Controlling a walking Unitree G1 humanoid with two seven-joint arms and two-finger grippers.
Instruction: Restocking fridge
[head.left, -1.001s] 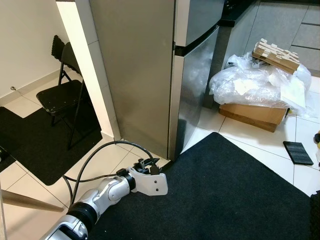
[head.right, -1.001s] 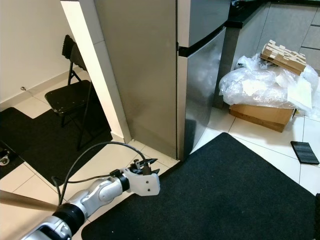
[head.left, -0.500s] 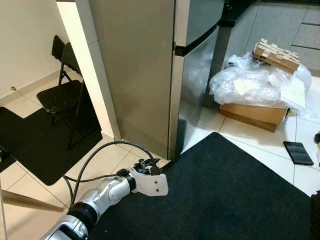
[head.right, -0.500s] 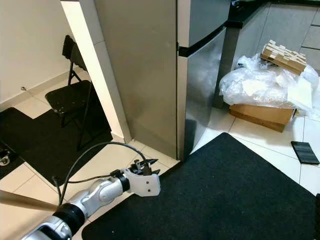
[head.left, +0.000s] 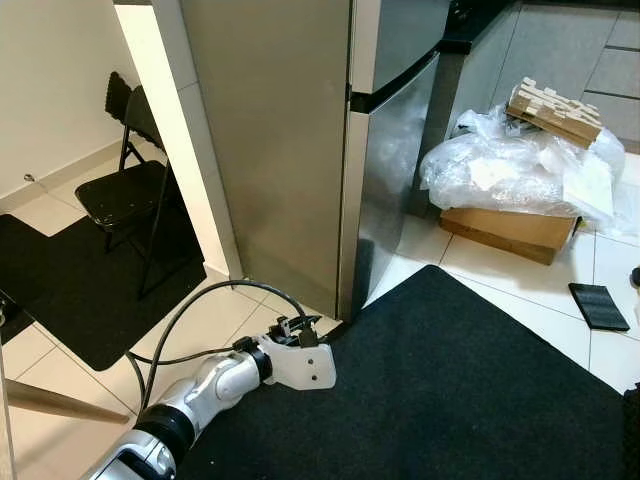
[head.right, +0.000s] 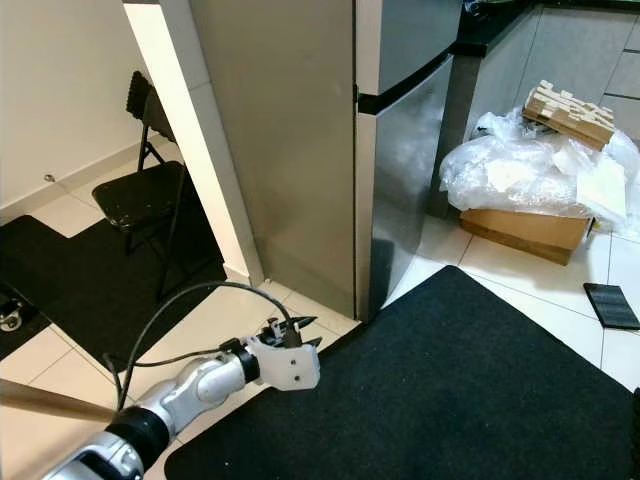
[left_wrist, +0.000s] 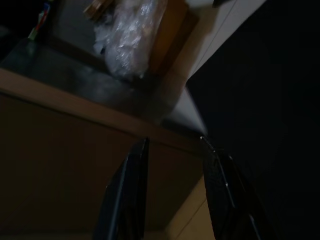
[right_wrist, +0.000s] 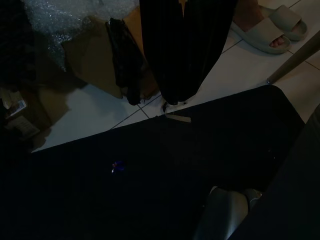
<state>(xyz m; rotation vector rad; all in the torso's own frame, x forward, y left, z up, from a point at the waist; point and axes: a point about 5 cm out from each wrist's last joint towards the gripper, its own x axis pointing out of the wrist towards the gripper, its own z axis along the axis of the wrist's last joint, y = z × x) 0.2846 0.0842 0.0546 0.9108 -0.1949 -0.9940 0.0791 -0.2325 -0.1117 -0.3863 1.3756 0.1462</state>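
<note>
I am holding my left gripper (head.left: 300, 329) low over the floor, just off the bottom front corner of the fridge (head.left: 300, 140), at the edge of the black mat (head.left: 440, 390) that is lying in front of the fridge doors. In my left wrist view its two black fingers (left_wrist: 131, 192) are standing apart with nothing between them, so the gripper is released and is pointing along the fridge's base. A black cable (head.left: 190, 320) is looping from my left forearm over the pale floor tiles (head.left: 215, 325) beside the fridge's side wall. The fridge is standing closed, its upper and lower steel doors shut, with a dark seam between them. On the far side of the fridge from my left gripper, a cardboard box (head.left: 505, 230) is sitting on the tiles, heaped with clear plastic wrap (head.left: 500, 170) and topped by a small wooden rack (head.left: 552, 108). A dark flat object (head.left: 597, 305) is lying on the tiles beyond the mat, further from the fridge than the box. Past the fridge's side wall a black folding chair (head.left: 125, 190) is standing on another dark mat (head.left: 70, 280). My right arm is hanging idle; its wrist view is very dark, and I cannot tell how my right gripper is set. That view is showing a person's dark trouser legs (right_wrist: 185, 45) and a sandalled foot (right_wrist: 270, 32) on the tiles.
</note>
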